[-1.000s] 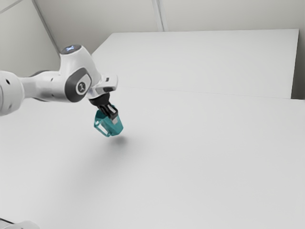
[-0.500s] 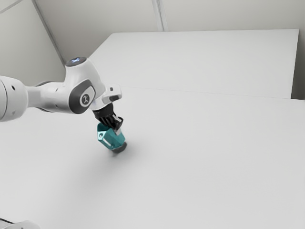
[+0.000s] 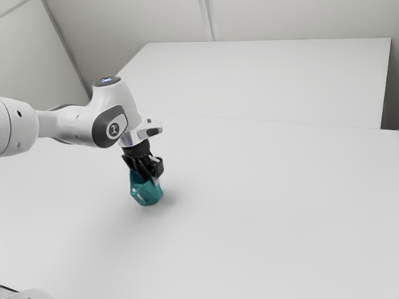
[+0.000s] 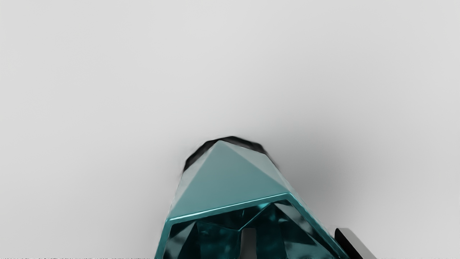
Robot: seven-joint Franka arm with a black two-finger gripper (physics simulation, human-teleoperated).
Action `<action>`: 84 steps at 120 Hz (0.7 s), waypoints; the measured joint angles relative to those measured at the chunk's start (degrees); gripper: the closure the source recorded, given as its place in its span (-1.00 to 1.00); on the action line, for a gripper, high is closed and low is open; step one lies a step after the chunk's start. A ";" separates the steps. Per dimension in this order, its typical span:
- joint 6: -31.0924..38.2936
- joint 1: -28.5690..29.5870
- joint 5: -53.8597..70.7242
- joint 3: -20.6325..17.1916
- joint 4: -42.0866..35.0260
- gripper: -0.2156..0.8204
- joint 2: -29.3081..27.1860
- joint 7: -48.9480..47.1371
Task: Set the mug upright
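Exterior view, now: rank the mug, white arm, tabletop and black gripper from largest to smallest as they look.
1. Tabletop
2. White arm
3. Mug and black gripper: too alike to rank, as the gripper partly covers the mug

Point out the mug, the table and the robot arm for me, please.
Mug (image 4: pixel 222 183): wrist view, on its outer side wall.
Table (image 3: pixel 268 212): exterior view, on its pale top.
Robot arm (image 3: pixel 117 95): exterior view, on its white housing.

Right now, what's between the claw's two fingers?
The side wall of the mug. The wrist view shows it: one finger of the claw is inside the mug, the other finger outside.
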 joint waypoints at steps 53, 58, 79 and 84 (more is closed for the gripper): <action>-5.10 -0.53 -1.88 -1.23 4.56 -0.49 -7.00 -1.11; -6.35 -0.87 -2.94 -1.20 6.54 -0.51 -7.15 -0.93; -14.12 -2.16 -4.78 -1.29 19.12 -0.55 -6.69 -0.25; -16.06 -2.52 -4.89 -1.22 21.61 -0.56 -6.60 -0.14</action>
